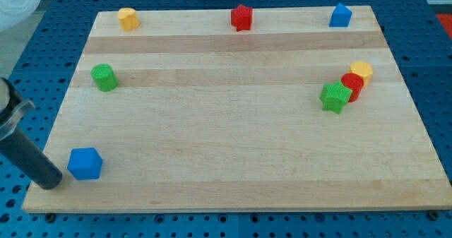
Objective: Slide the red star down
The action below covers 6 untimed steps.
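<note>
The red star [241,17] sits near the top edge of the wooden board [233,146], about midway across, flat on the wood with nothing touching it. It is well apart from the rod.

The arm ends in a dark rod that comes in from the view's left edge and slants down to the board's lower left corner. My tip [51,183] rests there, just to the left of the blue cube [85,163]; whether the two actually touch I cannot tell, but they are very close. There are no jaws on this tool, only the bare rod, so it grasps nothing.

Along the top edge with the star are a yellow block [128,18] toward the left corner and a blue block [340,15], peaked like a little house, toward the right. A green cylinder [104,77] stands alone on the left side, below the yellow one.

On the right side three blocks huddle in a slanted row: a green star [335,97] lowest, a red cylinder [352,83] pressed against it, and a yellow block [361,71] with flat facets at the upper end, touching the red one.

The board lies on a blue perforated table [431,61].
</note>
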Each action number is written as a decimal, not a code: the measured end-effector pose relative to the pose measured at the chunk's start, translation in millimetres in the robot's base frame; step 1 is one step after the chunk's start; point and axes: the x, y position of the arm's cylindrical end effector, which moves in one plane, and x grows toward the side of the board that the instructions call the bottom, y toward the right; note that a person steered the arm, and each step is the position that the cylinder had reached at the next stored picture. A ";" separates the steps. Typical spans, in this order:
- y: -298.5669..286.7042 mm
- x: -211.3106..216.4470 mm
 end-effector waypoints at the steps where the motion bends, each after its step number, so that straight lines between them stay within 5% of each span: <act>1: 2.7 -0.9; 6: 99.9 -32.5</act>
